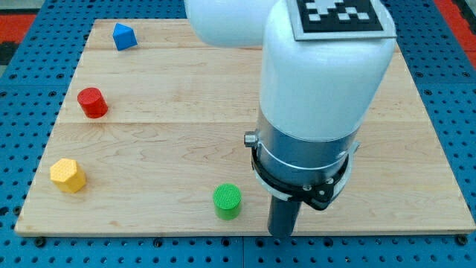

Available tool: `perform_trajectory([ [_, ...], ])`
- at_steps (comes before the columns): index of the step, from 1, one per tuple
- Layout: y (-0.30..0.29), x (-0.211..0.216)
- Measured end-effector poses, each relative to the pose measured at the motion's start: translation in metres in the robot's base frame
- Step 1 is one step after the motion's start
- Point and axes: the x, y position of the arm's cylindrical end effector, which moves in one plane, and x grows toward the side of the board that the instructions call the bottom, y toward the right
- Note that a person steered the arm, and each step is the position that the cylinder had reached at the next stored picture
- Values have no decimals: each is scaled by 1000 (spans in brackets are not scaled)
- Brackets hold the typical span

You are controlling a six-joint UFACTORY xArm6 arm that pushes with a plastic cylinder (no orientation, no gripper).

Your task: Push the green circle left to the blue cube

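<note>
The green circle [227, 201] is a short green cylinder near the view's bottom edge of the wooden board [178, 119], about the middle. A blue block [124, 36] sits at the view's top left of the board, far from the green circle. My dark rod comes down from the white arm, and my tip [282, 233] is at the board's bottom edge, just to the view's right of the green circle, with a small gap between them.
A red cylinder [93, 102] stands at the view's left. A yellow hexagonal block [68, 176] sits at the view's lower left. The white arm body [320, 82] hides the board's right middle. Blue pegboard [446, 112] surrounds the board.
</note>
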Motion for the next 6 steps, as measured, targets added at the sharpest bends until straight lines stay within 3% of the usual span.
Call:
perform_trajectory([
  [3,-64,-18],
  [4,-118,-9],
  [6,-120,-54],
])
